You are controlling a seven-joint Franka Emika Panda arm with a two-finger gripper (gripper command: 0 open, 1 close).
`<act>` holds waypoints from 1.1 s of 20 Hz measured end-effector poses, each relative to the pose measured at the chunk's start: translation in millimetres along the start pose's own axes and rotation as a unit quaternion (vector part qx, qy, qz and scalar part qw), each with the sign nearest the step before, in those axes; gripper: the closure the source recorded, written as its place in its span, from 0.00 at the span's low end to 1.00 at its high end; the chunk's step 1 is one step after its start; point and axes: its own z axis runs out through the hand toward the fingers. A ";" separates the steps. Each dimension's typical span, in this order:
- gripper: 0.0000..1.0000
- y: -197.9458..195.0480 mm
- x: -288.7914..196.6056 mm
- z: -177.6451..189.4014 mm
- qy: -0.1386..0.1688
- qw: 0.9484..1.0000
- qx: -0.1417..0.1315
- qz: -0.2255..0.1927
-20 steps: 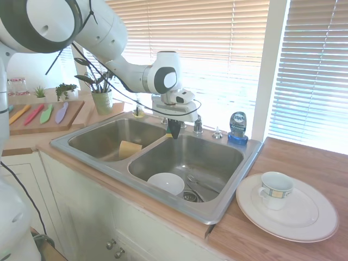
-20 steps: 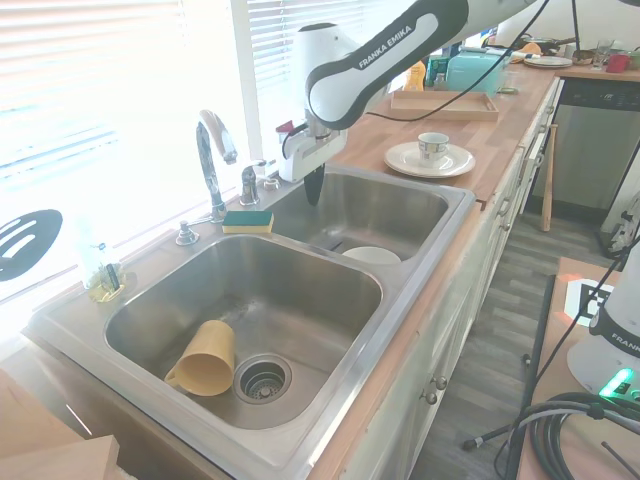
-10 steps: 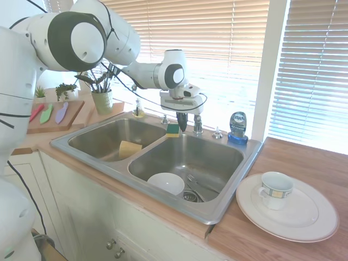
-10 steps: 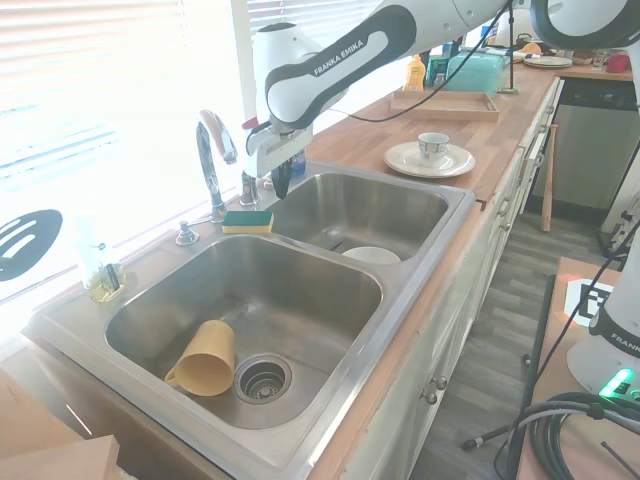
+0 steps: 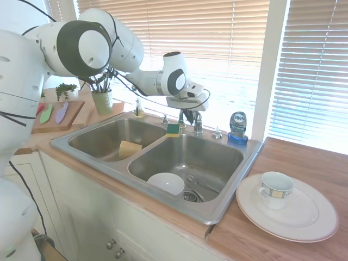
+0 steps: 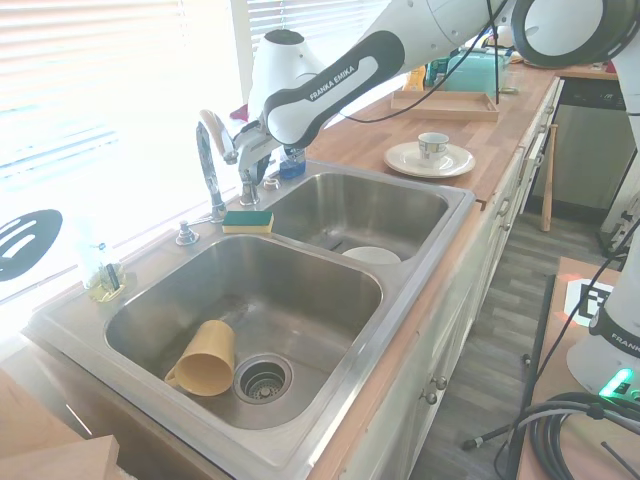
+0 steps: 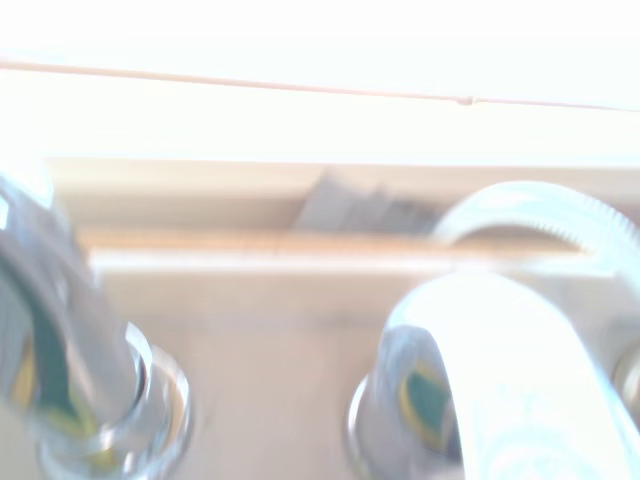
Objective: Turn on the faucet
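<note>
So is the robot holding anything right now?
Cannot be told. The gripper is right at the faucet's lever handle, beside the spout, but a hold isn't visible.

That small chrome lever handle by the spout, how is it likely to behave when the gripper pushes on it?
The lever handle looks like polished chrome, so the gripper may slip along it rather than bite. It appears rigid and fixed to the sink deck, so it should pivot, not flex or topple. It is short, so contact probably needs careful placement.
</note>
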 end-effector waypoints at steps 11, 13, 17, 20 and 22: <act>1.00 -6.2 -10.6 -47.4 0.056 0.998 0.037 -0.006; 1.00 -5.7 -11.3 -47.2 0.057 0.998 0.037 -0.006; 1.00 -3.8 -11.0 -45.8 0.055 0.998 0.034 -0.004; 1.00 5.9 -14.4 -34.4 0.027 1.000 -0.002 0.005; 1.00 14.0 -19.5 -21.3 -0.020 0.999 -0.031 0.016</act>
